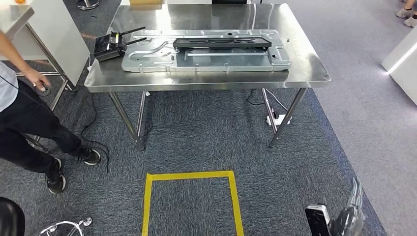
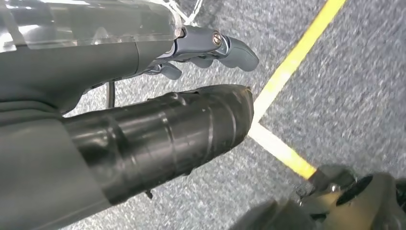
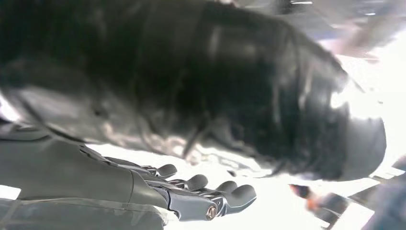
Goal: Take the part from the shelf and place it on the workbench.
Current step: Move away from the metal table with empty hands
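Head cam: high, looks fwd/down at bench (image 1: 314, 73) and tape (image 1: 192, 175). L wrist cam: close over floor, shares tape (image 2: 287, 72). R wrist cam: blurred.

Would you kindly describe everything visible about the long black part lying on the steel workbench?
The long black part is a flat, narrow bar with a matte dark finish, and its material cannot be told. It lies flat, lengthwise along the workbench, resting on top of a larger silver stamped metal plate with pressed ribs and cut-outs. Its ends stay within the plate's outline. Neither hand touches it. A small black device with antennas sits apart from it, near the plate's other end.
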Available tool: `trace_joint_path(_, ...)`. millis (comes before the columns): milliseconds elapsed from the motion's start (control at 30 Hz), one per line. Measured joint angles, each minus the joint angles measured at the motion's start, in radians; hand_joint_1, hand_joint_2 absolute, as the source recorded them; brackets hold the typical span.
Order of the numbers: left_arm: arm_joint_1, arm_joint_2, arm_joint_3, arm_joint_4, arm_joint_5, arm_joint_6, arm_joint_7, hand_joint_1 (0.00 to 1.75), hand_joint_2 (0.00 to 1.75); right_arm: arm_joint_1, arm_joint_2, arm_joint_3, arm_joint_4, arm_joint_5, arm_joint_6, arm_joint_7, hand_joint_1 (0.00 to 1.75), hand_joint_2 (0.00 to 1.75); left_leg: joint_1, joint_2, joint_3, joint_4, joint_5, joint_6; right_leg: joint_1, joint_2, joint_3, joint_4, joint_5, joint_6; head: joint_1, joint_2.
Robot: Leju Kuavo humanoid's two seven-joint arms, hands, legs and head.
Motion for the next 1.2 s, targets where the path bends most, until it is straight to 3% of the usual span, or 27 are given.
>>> trace_joint_path(33,0.001,0.0,0.0,0.0,0.0,0.0,0.002,0.0,0.0,-0.023,-0.005,-0.047,0.102,-0.002,-0.002,-0.023,0.0,0.0,-0.001,0.0,-0.011,0.002,0.007,0.0,-0.002,0.0,-0.014,0.056,-0.028,0.004,0.0,0.0)
trace_joint_path(67,0.002,0.0,0.0,0.0,0.0,0.0,0.004,0.0,0.0,-0.044,-0.011,-0.092,0.205,0.001,-0.004,-0.038,0.0,0.0,-0.002,0.0,-0.021,0.005,0.014,-0.001,-0.003,0.0,-0.015,0.085,-0.036,0.006,0.0,0.0)
trace_joint_path(100,0.003,0.0,0.0,0.0,0.0,-0.001,0.007,0.0,0.0,-0.062,-0.018,-0.133,0.305,0.011,-0.005,-0.042,0.0,0.0,-0.002,-0.001,-0.032,0.009,0.019,-0.002,-0.005,0.0,0.004,0.076,-0.026,0.007,0.0,0.0)
trace_joint_path(200,0.003,-0.001,0.0,0.0,0.0,-0.002,0.015,0.0,0.0,-0.096,-0.032,-0.216,0.552,0.052,0.002,-0.004,0.0,0.0,-0.003,-0.002,-0.059,0.027,0.028,-0.011,-0.004,0.0,0.142,-0.122,0.037,0.001,0.0,0.0)
trace_joint_path(233,0.002,-0.001,0.0,0.0,0.0,-0.003,0.016,0.0,0.0,-0.104,-0.033,-0.231,0.614,0.066,0.012,0.02,0.0,0.0,-0.004,-0.001,-0.064,0.031,0.031,-0.016,-0.001,0.001,0.171,-0.17,0.049,-0.004,-0.001,0.0)
trace_joint_path(267,0.001,-0.001,0.001,0.0,0.0,-0.003,0.018,0.0,0.0,-0.109,-0.033,-0.242,0.666,0.079,0.028,0.049,0.0,0.0,-0.005,-0.001,-0.068,0.034,0.034,-0.022,0.002,0.002,0.183,-0.196,0.052,-0.01,-0.001,0.0)
trace_joint_path(367,-0.002,-0.001,0.003,0.0,-0.001,-0.003,0.021,0.0,0.0,-0.116,-0.021,-0.261,0.786,0.109,0.109,0.17,0.0,0.0,-0.005,-0.001,-0.077,0.04,0.04,-0.042,0.003,0.002,0.17,-0.204,0.062,-0.033,-0.002,0.0)
trace_joint_path(433,-0.001,0.0,0.005,0.0,-0.001,-0.002,0.023,0.0,0.0,-0.121,-0.003,-0.272,0.84,0.113,0.164,0.247,0.0,0.0,-0.003,-0.003,-0.1,0.09,-0.009,-0.054,-0.001,-0.001,0.155,-0.207,0.076,-0.052,-0.003,0.0)
trace_joint_path(533,-0.001,0.0,0.012,0.0,-0.001,-0.001,0.034,0.0,0.0,-0.125,0.025,-0.287,0.893,0.114,0.219,0.304,0.0,0.0,0.0,-0.003,-0.16,0.275,-0.135,-0.067,0.003,-0.003,0.125,-0.203,0.096,-0.062,-0.003,0.0)
trace_joint_path(567,-0.002,-0.001,0.014,0.0,-0.001,-0.001,0.041,0.0,0.0,-0.126,0.033,-0.289,0.906,0.116,0.232,0.312,0.0,0.0,0.0,-0.003,-0.165,0.314,-0.149,-0.068,0.005,-0.003,0.114,-0.201,0.103,-0.063,-0.003,0.0)
trace_joint_path(600,-0.002,-0.001,0.015,0.0,-0.001,-0.001,0.047,0.0,0.0,-0.127,0.04,-0.291,0.916,0.12,0.243,0.317,0.0,0.0,0.0,-0.003,-0.153,0.32,-0.144,-0.067,0.007,-0.003,0.103,-0.198,0.109,-0.063,-0.003,0.0)
trace_joint_path(633,-0.003,-0.002,0.017,0.0,-0.001,-0.001,0.052,0.0,0.0,-0.129,0.045,-0.291,0.925,0.125,0.253,0.319,0.0,0.0,0.0,-0.003,-0.12,0.284,-0.123,-0.064,0.009,-0.003,0.093,-0.195,0.115,-0.062,-0.003,0.0)
trace_joint_path(700,-0.007,-0.001,0.019,0.0,-0.001,-0.001,0.06,0.0,0.0,-0.132,0.057,-0.291,0.938,0.134,0.266,0.321,0.0,0.0,-0.004,-0.004,-0.014,0.13,-0.078,-0.05,0.013,-0.002,0.08,-0.19,0.125,-0.059,-0.003,0.0)
trace_joint_path(767,-0.011,0.001,0.02,-0.001,-0.001,0.0,0.064,0.0,0.0,-0.136,0.066,-0.291,0.946,0.139,0.272,0.321,0.0,0.0,-0.011,-0.004,0.053,0.019,-0.06,-0.038,0.015,-0.003,0.074,-0.189,0.137,-0.051,-0.003,0.0)
trace_joint_path(867,-0.014,0.001,0.021,-0.001,-0.001,0.0,0.067,0.0,0.0,-0.141,0.07,-0.291,0.956,0.14,0.272,0.322,0.0,0.0,-0.012,-0.001,0.051,-0.006,-0.046,-0.026,0.013,-0.006,0.07,-0.19,0.15,-0.034,-0.003,0.0)
trace_joint_path(900,-0.014,0.0,0.021,-0.001,-0.001,0.004,0.07,0.0,0.0,-0.142,0.071,-0.291,0.958,0.14,0.272,0.322,0.0,0.0,-0.009,0.001,0.047,-0.011,-0.037,-0.019,0.013,-0.004,0.065,-0.181,0.14,-0.028,-0.003,0.0)
trace_joint_path(933,-0.014,-0.001,0.021,0.0,-0.001,0.017,0.082,0.0,0.0,-0.142,0.071,-0.291,0.961,0.14,0.274,0.322,0.0,0.0,-0.006,0.003,0.043,-0.015,-0.027,-0.012,0.012,-0.003,0.056,-0.155,0.114,-0.022,-0.003,0.0)
trace_joint_path(1000,-0.012,-0.014,0.022,0.0,-0.001,0.079,0.131,0.0,0.0,-0.142,0.069,-0.291,0.964,0.143,0.286,0.325,0.0,0.0,-0.004,0.005,0.025,-0.015,-0.012,-0.002,0.007,0.0,0.016,-0.043,0.025,-0.011,-0.002,0.0)
trace_joint_path(1033,-0.011,-0.024,0.022,0.0,-0.001,0.117,0.159,0.0,0.0,-0.142,0.069,-0.291,0.965,0.146,0.294,0.327,0.0,0.0,-0.004,0.005,0.013,-0.011,-0.005,-0.001,0.004,0.0,-0.005,0.025,-0.015,-0.006,-0.002,0.0)
trace_joint_path(1067,-0.011,-0.037,0.022,0.0,-0.001,0.145,0.18,0.0,0.0,-0.142,0.068,-0.291,0.967,0.15,0.302,0.33,0.0,0.0,-0.004,0.005,0.001,-0.006,0.0,-0.001,0.001,0.0,-0.016,0.075,-0.037,-0.002,-0.002,0.0)
trace_joint_path(1100,-0.011,-0.046,0.022,0.0,-0.001,0.155,0.188,0.0,0.0,-0.142,0.068,-0.291,0.968,0.154,0.307,0.332,0.0,0.0,-0.004,0.005,-0.011,-0.001,0.005,-0.003,-0.001,0.0,-0.01,0.093,-0.039,0.002,-0.002,0.0)
trace_joint_path(1133,-0.011,-0.053,0.022,0.0,-0.001,0.151,0.184,0.0,0.0,-0.143,0.067,-0.291,0.969,0.158,0.309,0.334,0.0,0.0,-0.004,0.005,-0.021,0.005,0.008,-0.005,-0.003,0.0,0.018,0.067,-0.022,0.003,-0.002,0.0)
trace_joint_path(1200,-0.009,-0.062,0.022,0.0,-0.001,0.128,0.163,0.0,0.0,-0.145,0.067,-0.291,0.97,0.167,0.309,0.339,0.0,0.0,-0.002,0.005,-0.037,0.019,0.011,-0.01,-0.005,0.0,0.115,-0.072,0.023,0.001,-0.002,0.0)
